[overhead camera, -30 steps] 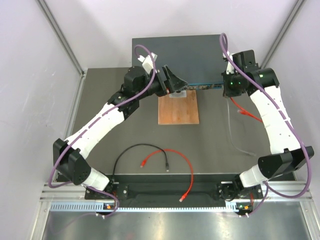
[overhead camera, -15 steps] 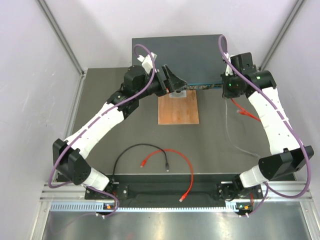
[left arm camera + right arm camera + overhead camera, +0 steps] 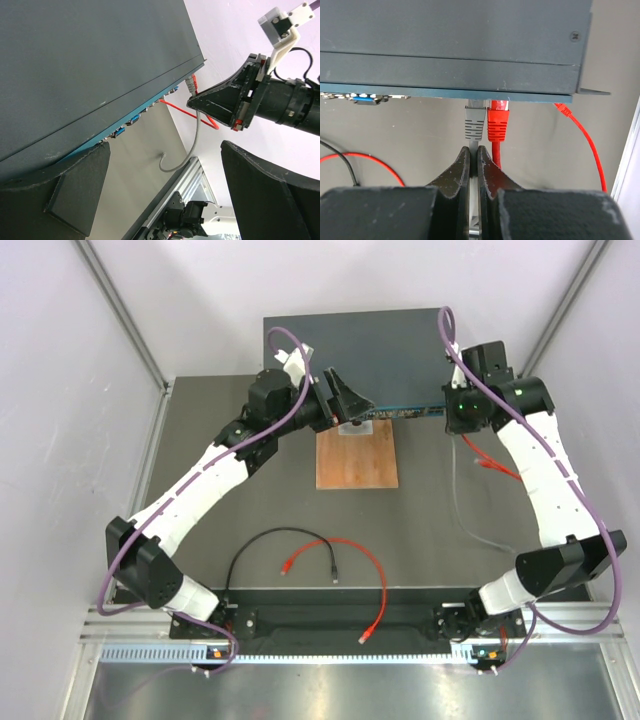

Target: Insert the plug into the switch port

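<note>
From my feed, pale lilac-white walls point(image 3: 50, 440) box in the dark grey table point(image 3: 420, 550) on its left, far and right sides; metal posts point(image 3: 120, 312) slant at the far corners, a brushed metal ledge point(image 3: 350, 695) lines the near edge, light soft and even

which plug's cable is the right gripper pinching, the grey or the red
The grey plug: the right gripper is shut on its cable just behind it. The red plug beside it is not gripped.

The switch point(image 3: 455, 35) is matt, dark painted metal, faintly scuffed. The grey plug point(image 3: 475, 124) and red plug point(image 3: 498, 125) look like smooth moulded plastic. The right gripper point(image 3: 474, 151) is rough, grainy black plastic. The board point(image 3: 356, 460) shows bare wood grain.
</note>
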